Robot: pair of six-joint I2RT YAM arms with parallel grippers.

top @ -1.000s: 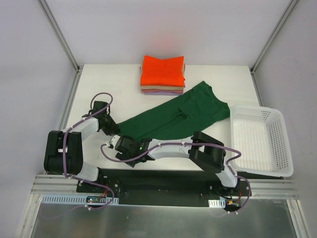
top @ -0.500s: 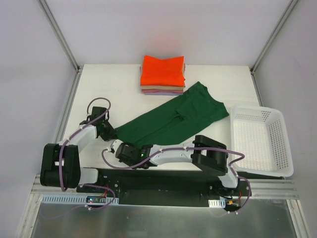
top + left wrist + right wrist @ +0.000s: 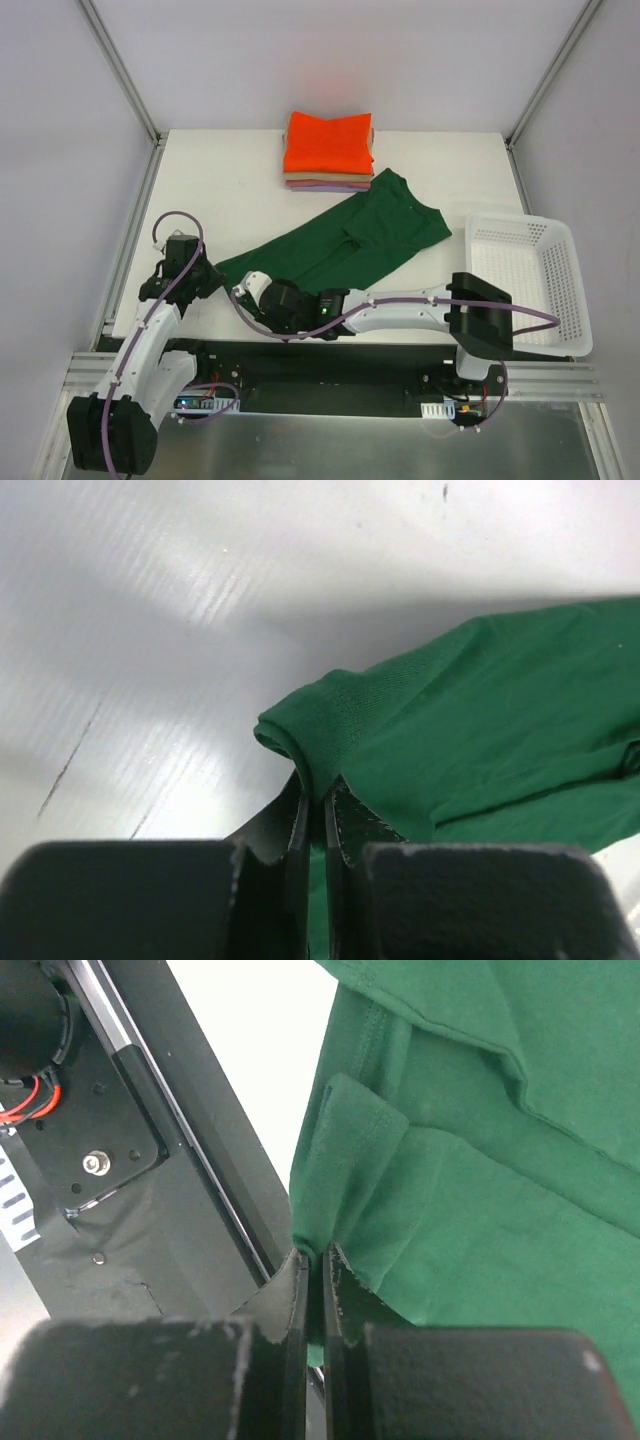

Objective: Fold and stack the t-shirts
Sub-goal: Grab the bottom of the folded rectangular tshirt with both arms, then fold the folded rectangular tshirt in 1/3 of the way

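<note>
left wrist: your left pincer clamps an edge of the dark green t-shirt, right pincer likewise; it looks soft, limp, so hold hems

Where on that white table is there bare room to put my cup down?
Bare white table lies left of the folded bright orange t-shirt, and right of it, beyond the white plastic mesh basket. The near edge is crowded: the left claw and right claw each pinch the spread dark green t-shirt there.
</note>
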